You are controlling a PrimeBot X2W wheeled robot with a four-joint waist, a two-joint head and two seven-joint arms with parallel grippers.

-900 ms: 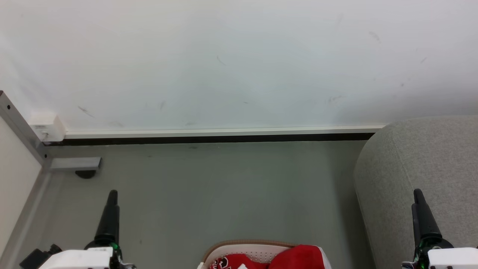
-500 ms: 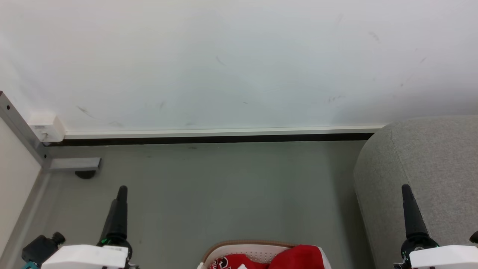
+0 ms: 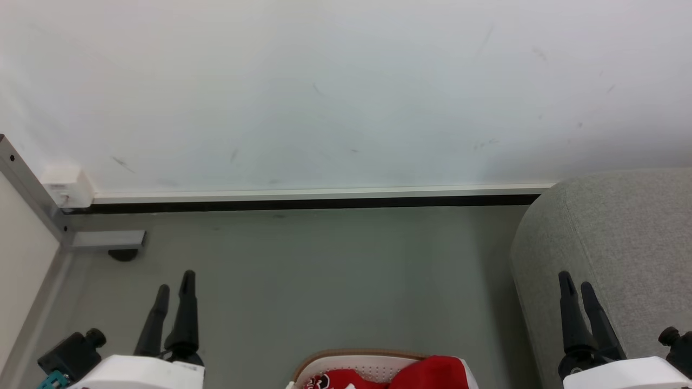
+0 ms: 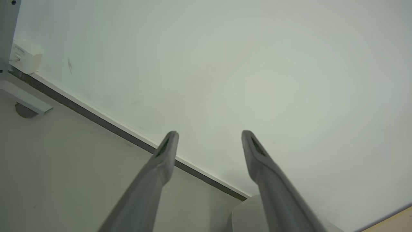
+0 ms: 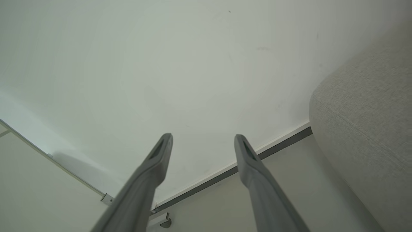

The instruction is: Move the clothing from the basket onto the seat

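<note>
The clothing (image 3: 432,373), bright red with a little white, lies heaped in the basket (image 3: 357,355). The basket stands on the floor (image 3: 324,281) at the bottom middle of the head view, where the edge cuts it. The seat (image 3: 621,232) rises to the right of the basket, with a strip of floor between them. The left gripper (image 3: 175,282) hangs over the floor to the left of the basket, well apart from the clothing. In the left wrist view its fingers (image 4: 161,161) stand wide apart, hold nothing and touch nothing. The right gripper (image 3: 576,281) is to the right of the basket, in front of the rounded side of the seat. Its fingers (image 5: 254,170) are also spread wide and empty, pointing toward the wall (image 5: 193,64), with the seat near on their right.
</note>
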